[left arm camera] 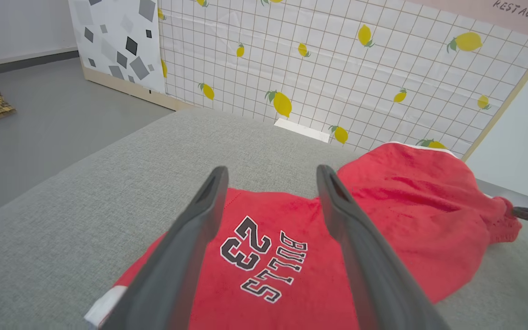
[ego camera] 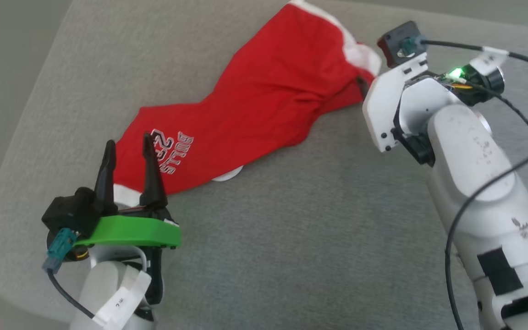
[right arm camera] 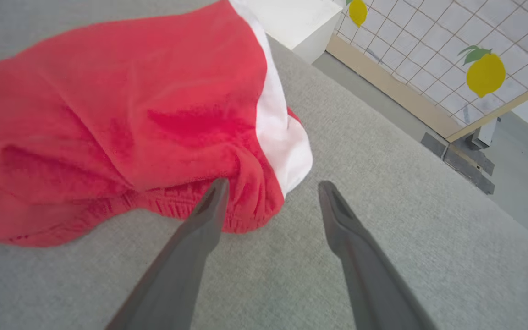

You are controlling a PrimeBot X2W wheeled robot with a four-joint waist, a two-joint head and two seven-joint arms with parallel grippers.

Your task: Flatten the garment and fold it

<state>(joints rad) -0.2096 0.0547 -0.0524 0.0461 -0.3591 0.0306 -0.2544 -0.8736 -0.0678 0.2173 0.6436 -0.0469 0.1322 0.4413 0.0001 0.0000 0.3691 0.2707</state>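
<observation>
A grey upholstered surface [ego camera: 291, 220] with rounded corners carries the work. Behind it, in the left wrist view, stand a grid-patterned panel printed with lemons [left arm camera: 337, 68] and a speckled panel [left arm camera: 117, 41] on a grey floor [left arm camera: 39, 105]. The garment [ego camera: 255, 105] lies diagonally across this surface, its printed leg end towards the robot's left and its gathered waist end towards the right. It is far from flat: the middle is twisted and creased, the waist end is bunched into a mound, and a white stripe curls over at the far edge. The left gripper [ego camera: 128, 140] sits at the leg hem, its fingers spread wide on either side of the "BULLS 23" lettering [left arm camera: 264, 259] and holding nothing. The fingers do not touch the cloth. The right gripper [right arm camera: 273, 182] is at the opposite end, fingers likewise wide and empty. One tip sits at the elastic edge of the waistband [right arm camera: 200, 213] and the other over bare grey fabric just beside the white stripe [right arm camera: 277, 123]. Judging from this, the task is at an early stage: both arms are stationed at the two ends of the shorts, but no grasp is made and no neat fold is visible. What remains appears to be nearly everything: taking hold at each end, drawing the cloth out until the twist and the mound are gone, laying it smooth, and then folding it.
</observation>
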